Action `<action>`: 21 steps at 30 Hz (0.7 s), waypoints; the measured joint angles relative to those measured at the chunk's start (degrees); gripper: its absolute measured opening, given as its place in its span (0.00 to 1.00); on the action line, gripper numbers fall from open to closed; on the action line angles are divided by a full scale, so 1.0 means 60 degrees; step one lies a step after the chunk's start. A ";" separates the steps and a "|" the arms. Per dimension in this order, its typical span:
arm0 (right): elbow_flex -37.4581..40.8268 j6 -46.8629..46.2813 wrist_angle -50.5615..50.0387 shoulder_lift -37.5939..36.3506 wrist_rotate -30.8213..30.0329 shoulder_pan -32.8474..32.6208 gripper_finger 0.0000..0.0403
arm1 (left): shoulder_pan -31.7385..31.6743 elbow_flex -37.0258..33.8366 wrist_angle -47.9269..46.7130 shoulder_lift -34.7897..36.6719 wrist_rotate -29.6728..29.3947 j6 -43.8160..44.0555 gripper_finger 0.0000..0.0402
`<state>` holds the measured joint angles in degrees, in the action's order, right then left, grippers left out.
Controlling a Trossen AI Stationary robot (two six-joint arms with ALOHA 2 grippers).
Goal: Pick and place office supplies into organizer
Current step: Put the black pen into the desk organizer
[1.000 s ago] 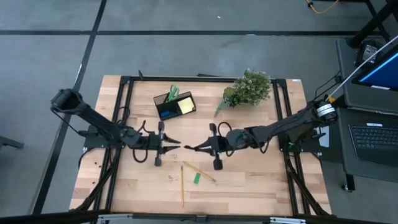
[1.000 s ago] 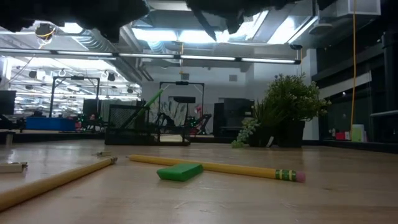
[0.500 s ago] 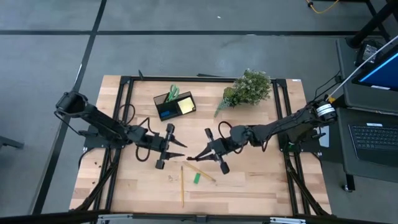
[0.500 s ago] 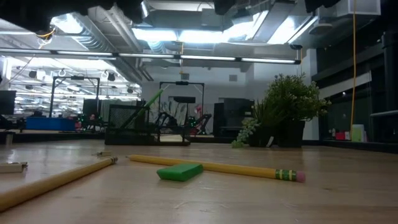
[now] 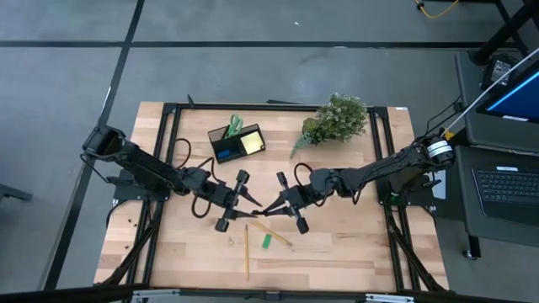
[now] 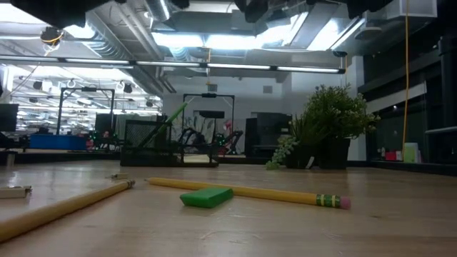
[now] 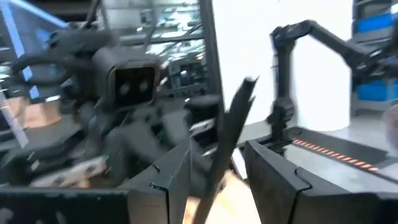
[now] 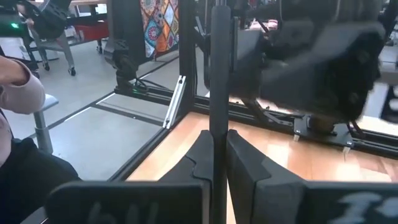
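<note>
My left wrist view is smeared: the pen (image 7: pixel 227 134) between the left tool (image 7: pixel 214 180) fingers blurs and runs off the frame at six o'clock. From above, both tool tips are too small to read. In the low view one pencil (image 6: pixel 61 207) is cut off at eight o'clock.

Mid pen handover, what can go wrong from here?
1. The pen sits tilted between the left hand's open fingers. If the right hand lets go before they close, the pen likely drops.
2. The two hands are almost tip to tip, so a small overshoot could knock them together.
3. A dropped pen would land by the pencils and green block, making the next pick harder.
</note>
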<state>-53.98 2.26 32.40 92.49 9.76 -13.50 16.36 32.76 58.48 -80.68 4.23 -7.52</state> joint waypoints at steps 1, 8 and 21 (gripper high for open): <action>0.0000 0.0001 -0.0023 0.0000 0.0000 0.0000 0.06 | 0.0007 0.0080 0.0003 0.0007 0.0103 0.0035 0.36; -0.0001 0.0184 -0.0010 0.0000 -0.0004 0.0000 0.06 | 0.0003 0.0243 0.0009 0.0014 0.0173 0.0118 0.36; -0.0004 0.0196 0.0010 0.0000 -0.0040 0.0007 0.06 | -0.0006 0.0245 0.0068 0.0014 0.0553 -0.0750 0.08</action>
<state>-54.00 3.44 32.46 92.49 9.52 -13.45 16.33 34.23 58.89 -80.60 7.55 -12.02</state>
